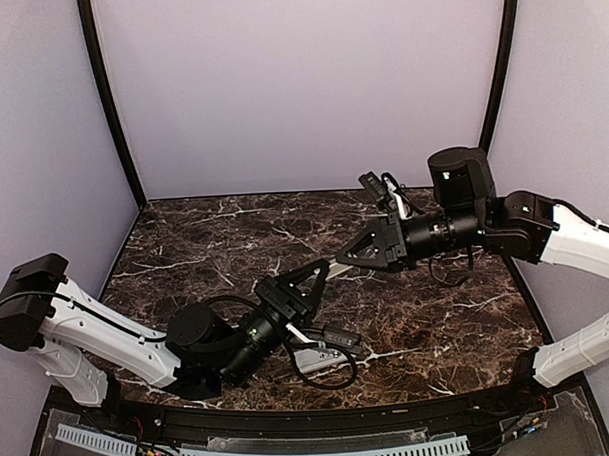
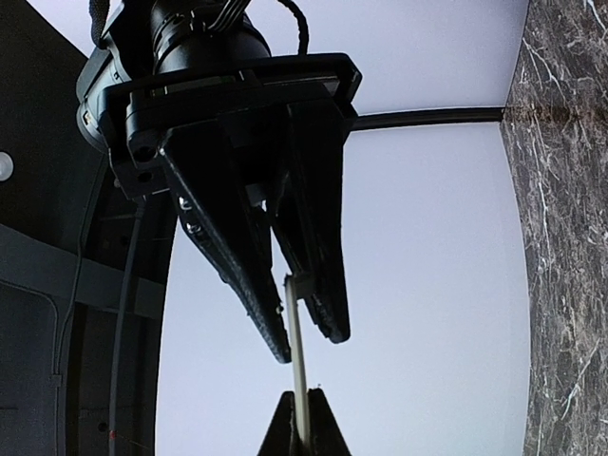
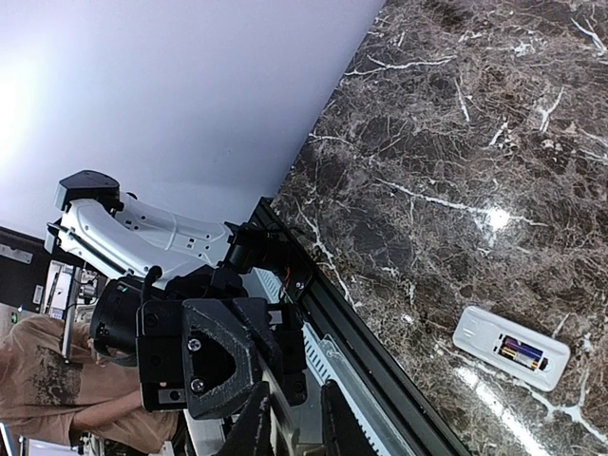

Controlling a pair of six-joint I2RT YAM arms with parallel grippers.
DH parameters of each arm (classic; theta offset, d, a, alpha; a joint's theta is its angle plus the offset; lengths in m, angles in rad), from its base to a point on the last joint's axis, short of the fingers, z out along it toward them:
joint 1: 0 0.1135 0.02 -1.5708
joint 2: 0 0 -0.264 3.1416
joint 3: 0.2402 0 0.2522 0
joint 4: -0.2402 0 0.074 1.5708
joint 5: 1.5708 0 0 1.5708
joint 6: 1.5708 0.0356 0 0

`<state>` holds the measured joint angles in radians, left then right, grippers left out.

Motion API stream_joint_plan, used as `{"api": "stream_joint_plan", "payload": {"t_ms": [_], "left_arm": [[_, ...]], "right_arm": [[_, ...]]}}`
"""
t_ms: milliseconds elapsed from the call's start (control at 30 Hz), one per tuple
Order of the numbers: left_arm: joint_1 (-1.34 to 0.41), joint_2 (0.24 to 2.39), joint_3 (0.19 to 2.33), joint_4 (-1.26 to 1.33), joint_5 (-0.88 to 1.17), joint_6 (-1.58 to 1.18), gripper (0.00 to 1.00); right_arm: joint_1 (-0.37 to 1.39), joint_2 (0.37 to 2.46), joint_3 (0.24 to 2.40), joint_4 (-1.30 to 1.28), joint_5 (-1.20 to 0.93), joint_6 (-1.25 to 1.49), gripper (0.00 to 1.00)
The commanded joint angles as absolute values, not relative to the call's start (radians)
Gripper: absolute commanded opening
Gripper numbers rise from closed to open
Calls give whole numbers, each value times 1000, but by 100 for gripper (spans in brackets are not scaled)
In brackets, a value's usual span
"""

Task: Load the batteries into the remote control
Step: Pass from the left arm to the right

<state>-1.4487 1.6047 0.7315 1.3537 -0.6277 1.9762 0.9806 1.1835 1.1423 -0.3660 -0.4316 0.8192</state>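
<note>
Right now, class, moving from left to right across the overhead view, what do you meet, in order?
Left arm → left gripper → white cover held between the two grippers → right gripper → right arm.

A dark brown marble tabletop with white veins [image 1: 438,313] is enclosed on three sides by plain pale lilac walls [image 1: 300,88], with thin black curved poles [image 1: 110,105] at the back corners. A black rail [image 1: 391,410] and a white slotted plastic strip [image 1: 322,455] run along its near edge. Overhead light leaves a bright glare [image 3: 494,219] on the stone.
</note>
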Motion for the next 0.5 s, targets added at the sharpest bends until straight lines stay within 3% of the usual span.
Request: {"api": "stream_joint_plan", "payload": {"t_ms": [0,267,467], "left_arm": [[-1450,1595,755,1618,-615,1967,0],[-1450,1594,756,1618,-617,1958,0],[-1449,1593,755,1618,-621,1957,0]], "right_arm": [[995,1193,1138,-262,-540,835,15],[995,1210,1142,-262,-578,839,21],[996,1210,1150,-275,-572,830,8]]}}
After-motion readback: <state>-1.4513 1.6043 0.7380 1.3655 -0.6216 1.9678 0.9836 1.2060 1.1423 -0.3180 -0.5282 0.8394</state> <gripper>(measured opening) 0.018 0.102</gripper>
